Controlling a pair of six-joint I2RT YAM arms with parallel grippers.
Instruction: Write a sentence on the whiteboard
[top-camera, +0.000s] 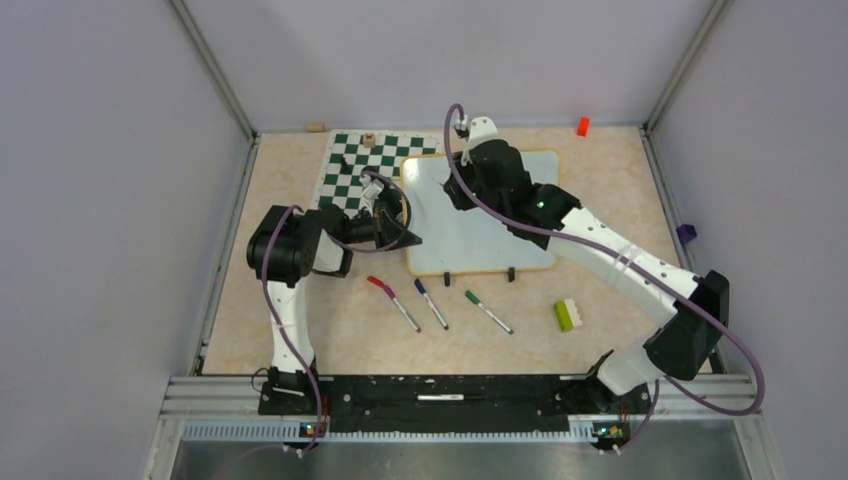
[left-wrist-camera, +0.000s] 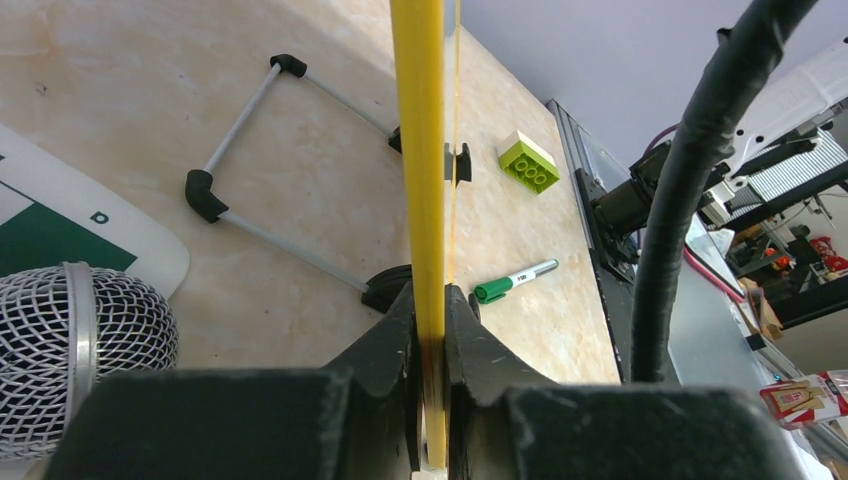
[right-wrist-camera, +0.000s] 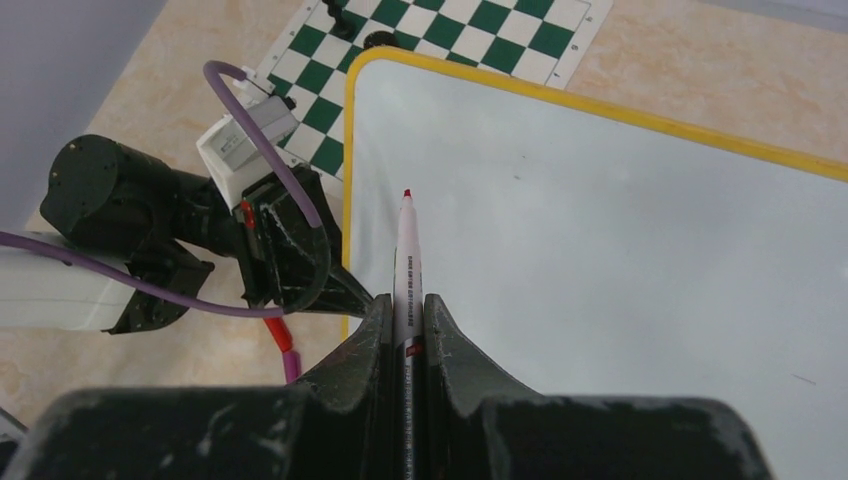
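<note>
The whiteboard (right-wrist-camera: 600, 250) is propped up off the worktop (top-camera: 300, 330), just right of the chessboard mat (top-camera: 350, 175). Every part of its glossy face that shows is blank, with no stroke of the sentence to be seen. In the overhead view the right arm covers much of it, so that hidden part cannot be vouched for. The left fingers (left-wrist-camera: 390, 340) are pinched on the yellow rim at the board's left edge, apparently to steady it. The right fingers (right-wrist-camera: 370, 340) are clamped on a red marker (right-wrist-camera: 406, 250), uncapped, its tip pointing over the board's upper-left area close to the rim. Whether the tip touches the surface cannot be told. By my reading the writing has not begun and the step in hand is placing the tip for the first letter. The next move calls for bringing the tip down with light, even pressure and drawing strokes across the board while the left grip holds firm, starting far enough from the rim to leave room for the words. Spare pens (top-camera: 430, 303) and a green brick (top-camera: 568, 315) lie nearer the bases, well apart from the work.
</note>
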